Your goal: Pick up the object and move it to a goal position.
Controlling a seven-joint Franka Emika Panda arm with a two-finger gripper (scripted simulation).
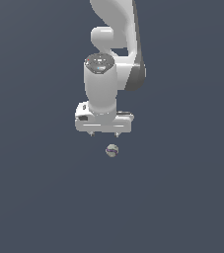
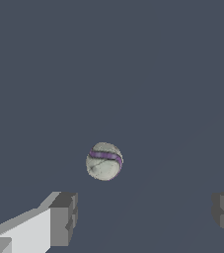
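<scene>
White and glossy, the arm [image 1: 114,44] comes down from the top edge of the exterior view, where its upper links are cut off, and ends in a stout vertical wrist section pointing straight down. A dark grey joint shows on its side toward the exterior view's right, and a round cap with a dark face and small red marks sits on top of the wrist; any lettering there is too small to read. No brand or label can be made out anywhere.

Below the wrist the gripper [image 1: 103,134] hangs with its wide body level. Its two fingertips [image 1: 90,133] show only as short nubs under the body, set well apart. In the wrist view the fingers [image 2: 63,217] stand at opposite sides of the picture with a broad gap between them, nothing held; one is partly cut off by the frame's edge, so the jaws are spread wide.

The ball [image 1: 112,150] lies on the plain slate-blue surface just below the gripper in the exterior view, slightly toward that view's right of the gripper's middle, and apart from both fingers. The wrist view shows it as pale grey-beige with a purple band across its upper half and faint cracks. How high the fingertips sit above the surface cannot be judged.
</scene>
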